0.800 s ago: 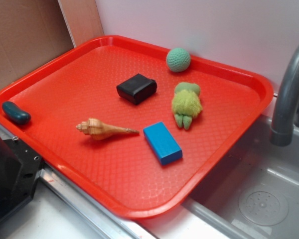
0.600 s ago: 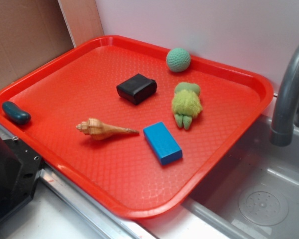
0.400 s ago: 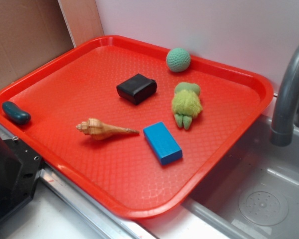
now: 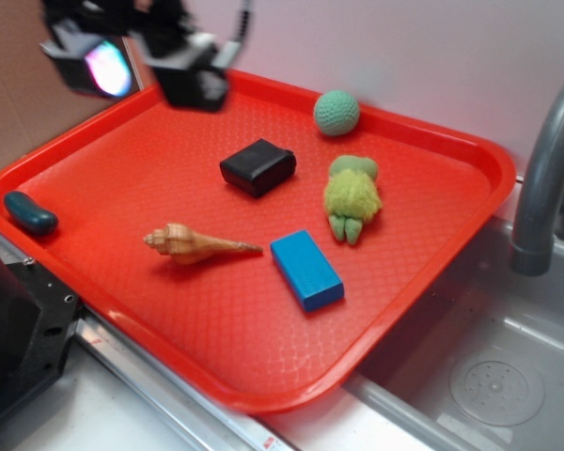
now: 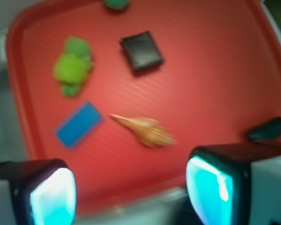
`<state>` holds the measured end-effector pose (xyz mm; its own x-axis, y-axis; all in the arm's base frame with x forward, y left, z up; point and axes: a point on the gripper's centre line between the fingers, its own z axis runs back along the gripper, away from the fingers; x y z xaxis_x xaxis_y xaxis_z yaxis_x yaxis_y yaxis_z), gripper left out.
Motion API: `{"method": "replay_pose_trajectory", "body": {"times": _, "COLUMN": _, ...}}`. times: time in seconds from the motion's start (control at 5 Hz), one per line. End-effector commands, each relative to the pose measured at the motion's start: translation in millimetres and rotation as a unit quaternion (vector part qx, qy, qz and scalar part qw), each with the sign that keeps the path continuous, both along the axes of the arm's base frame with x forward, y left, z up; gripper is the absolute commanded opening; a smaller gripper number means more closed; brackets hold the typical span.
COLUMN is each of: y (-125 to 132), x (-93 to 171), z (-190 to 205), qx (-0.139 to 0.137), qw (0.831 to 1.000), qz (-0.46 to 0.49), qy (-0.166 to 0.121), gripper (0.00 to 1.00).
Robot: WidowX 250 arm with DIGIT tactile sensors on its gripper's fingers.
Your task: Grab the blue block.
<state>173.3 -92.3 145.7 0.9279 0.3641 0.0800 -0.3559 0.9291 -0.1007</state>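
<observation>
Nothing of the grab is done yet, as I read it: the bright blue flat rectangular block point(image 4: 306, 271) lies untouched on the red plastic tray point(image 4: 122, 178), toward its near right part, between the tan spiral seashell point(image 4: 195, 245) and the fuzzy green plush toy point(image 4: 352, 199). My pincer point(image 4: 136, 61) hangs high over the tray's far left corner, well apart from the block, fingers spread wide and holding nothing. Crossing over, descending and closing all remain.
</observation>
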Motion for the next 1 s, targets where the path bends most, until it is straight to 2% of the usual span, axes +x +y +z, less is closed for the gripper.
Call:
{"method": "replay_pose_trajectory", "body": {"times": 0.0, "y": -15.8, "x": 17.5, "z": -4.3, "qx": -0.037, "qw": 0.999, "qz": 0.004, "qy": 0.002, "gripper": 1.0}}
{"method": "replay_pose_trajectory", "body": {"times": 0.4, "y": -15.8, "x": 17.5, "z": -4.3, "qx": -0.037, "qw": 0.999, "qz": 0.004, "qy": 0.002, "gripper": 1.0}}
{"method": "replay_pose_trajectory", "body": {"times": 0.6, "y": -33.4, "x": 41.4, "z": -37.5, "qx": -0.004, "qw": 0.998, "qz": 0.056, "qy": 0.016, "gripper": 1.0}}
{"method": "replay_pose_trajectory", "body": {"times": 0.8, "y": -44.5, "x": 53.3, "z": -55.2, "qx": -0.011, "qw": 0.993, "qz": 0.117, "qy": 0.028, "gripper": 1.0}}
